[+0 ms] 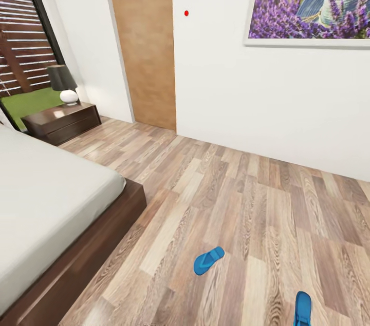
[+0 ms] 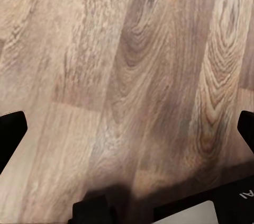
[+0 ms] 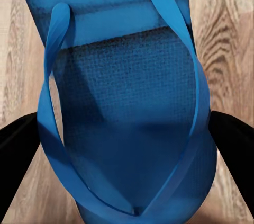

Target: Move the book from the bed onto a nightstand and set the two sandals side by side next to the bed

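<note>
1. The bed (image 1: pixel 46 197) fills the head view's lower left, its pale mattress bare where it shows, on a dark wooden frame.
2. A nightstand (image 1: pixel 64 121) stands beyond the bed's far corner, beside the window, carrying a lamp (image 1: pixel 64 83) with a dark shade and white base.
3. One blue sandal (image 1: pixel 208 260) lies on the plank floor (image 1: pixel 246 203) near the bed's foot corner, apart from the frame.
4. The second sandal (image 1: pixel 303 308) is held farther out from the bed, well apart from the first, cut by the head view's lower edge.
5. The right gripper (image 3: pixel 127 139) holds that sandal, a finger on either side.
6. The left gripper (image 2: pixel 127 128) is released, over bare floor.
7. A lavender picture (image 1: pixel 308 0) hangs on the white wall, right of a brown door (image 1: pixel 144 38).
</note>
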### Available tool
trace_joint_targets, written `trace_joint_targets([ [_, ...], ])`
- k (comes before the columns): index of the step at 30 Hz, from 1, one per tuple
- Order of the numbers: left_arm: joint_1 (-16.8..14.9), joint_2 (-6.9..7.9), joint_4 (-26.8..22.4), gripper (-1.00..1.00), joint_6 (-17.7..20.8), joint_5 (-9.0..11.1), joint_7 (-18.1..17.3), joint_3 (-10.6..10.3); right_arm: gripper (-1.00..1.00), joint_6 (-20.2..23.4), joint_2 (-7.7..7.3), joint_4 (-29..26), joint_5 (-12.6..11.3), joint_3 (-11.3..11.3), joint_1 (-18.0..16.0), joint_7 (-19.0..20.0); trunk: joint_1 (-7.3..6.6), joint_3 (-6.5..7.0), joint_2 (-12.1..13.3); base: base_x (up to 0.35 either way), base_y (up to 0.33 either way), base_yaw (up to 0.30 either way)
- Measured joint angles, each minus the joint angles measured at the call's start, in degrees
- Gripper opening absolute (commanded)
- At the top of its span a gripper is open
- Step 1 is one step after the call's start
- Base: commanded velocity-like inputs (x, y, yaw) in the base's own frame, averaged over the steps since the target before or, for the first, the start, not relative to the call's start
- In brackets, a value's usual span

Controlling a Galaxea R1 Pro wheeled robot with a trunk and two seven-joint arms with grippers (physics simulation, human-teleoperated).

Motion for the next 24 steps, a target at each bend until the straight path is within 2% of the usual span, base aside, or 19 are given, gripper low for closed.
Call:
trace_joint_targets([
  [24, -0.01, 0.00, 0.00, 1.00, 0.00, -0.02, 0.00, 0.00, -1.00, 0.00, 0.01, 0.01, 0.01, 0.00, 0.00, -0.06, 0.00, 0.00, 0.00, 0.000, 0.000, 0.273],
])
